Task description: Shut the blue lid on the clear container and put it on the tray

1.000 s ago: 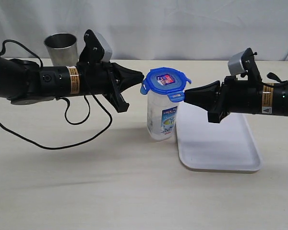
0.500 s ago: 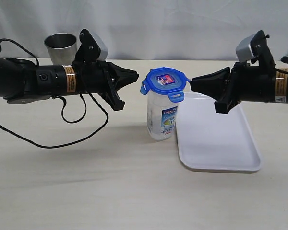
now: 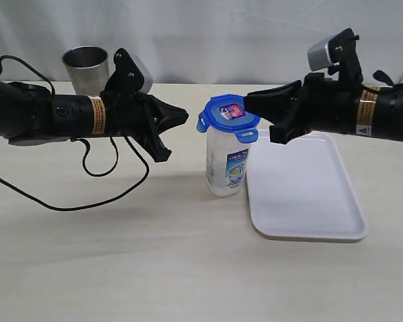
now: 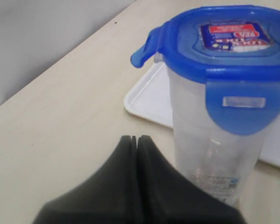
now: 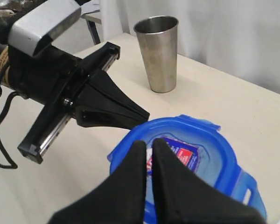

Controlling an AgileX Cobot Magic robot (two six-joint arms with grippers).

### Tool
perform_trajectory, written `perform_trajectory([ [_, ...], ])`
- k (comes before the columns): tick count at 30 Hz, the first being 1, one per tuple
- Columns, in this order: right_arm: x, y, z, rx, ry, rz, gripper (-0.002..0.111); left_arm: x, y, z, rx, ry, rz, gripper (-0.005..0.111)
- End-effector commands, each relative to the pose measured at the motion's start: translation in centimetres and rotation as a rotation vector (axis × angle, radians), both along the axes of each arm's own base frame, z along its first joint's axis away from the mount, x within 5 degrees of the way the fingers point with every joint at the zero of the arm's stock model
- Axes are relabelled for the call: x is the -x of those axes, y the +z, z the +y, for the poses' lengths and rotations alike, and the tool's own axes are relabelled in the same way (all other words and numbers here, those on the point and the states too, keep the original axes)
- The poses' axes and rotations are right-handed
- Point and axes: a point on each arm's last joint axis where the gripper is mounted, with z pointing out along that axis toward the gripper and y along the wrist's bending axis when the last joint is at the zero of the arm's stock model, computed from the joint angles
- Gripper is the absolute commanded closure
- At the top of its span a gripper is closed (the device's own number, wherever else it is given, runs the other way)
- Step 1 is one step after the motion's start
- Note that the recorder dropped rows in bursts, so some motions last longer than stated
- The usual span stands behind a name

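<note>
At the upper left of the exterior view a steel cup (image 3: 85, 67) stands on the table (image 3: 154, 268), partly behind the left arm (image 3: 47, 115), which reaches in level from the left edge. A thin black cable (image 3: 87, 191) droops from that arm and loops over the tabletop below it. The left gripper (image 3: 185, 114) is left of centre. Its two black fingers (image 4: 126, 154) are pressed flat together with nothing between them. Its tip points at the lid and stops short of it, leaving a clear gap.

In the middle of the frame the container (image 3: 226, 168) stands upright on the table, just beside the left edge of the tray and not on it. The lid (image 3: 228, 114) sits on top of it, sticker up. One flap sticks out to the left and another hangs over the front of the rim, and neither lies flat against the wall.

Right of centre, the right gripper (image 3: 247, 100) comes in from the right arm (image 3: 383, 121) at the upper right. Its fingers are also closed together and hold nothing. Its tip is over the lid's far right edge, and in the right wrist view it sits above the sticker. Whether it touches the lid cannot be told. The white tray (image 3: 309, 221) lies flat on the table at the lower right.
</note>
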Motion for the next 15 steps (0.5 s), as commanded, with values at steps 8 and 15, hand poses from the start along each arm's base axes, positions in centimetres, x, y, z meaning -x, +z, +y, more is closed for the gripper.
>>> perform_trajectory([
  [8, -1.0, -2.1, 1.6, 0.060, -0.059, 0.032, 0.104, 0.3, -0.5, 0.2, -0.032, -0.016, 0.038, 0.107],
  [15, -1.0, -2.8, 1.7, 0.075, -0.043, 0.055, 0.104, 0.3, -0.7, 0.6, -0.036, -0.009, 0.044, 0.107],
])
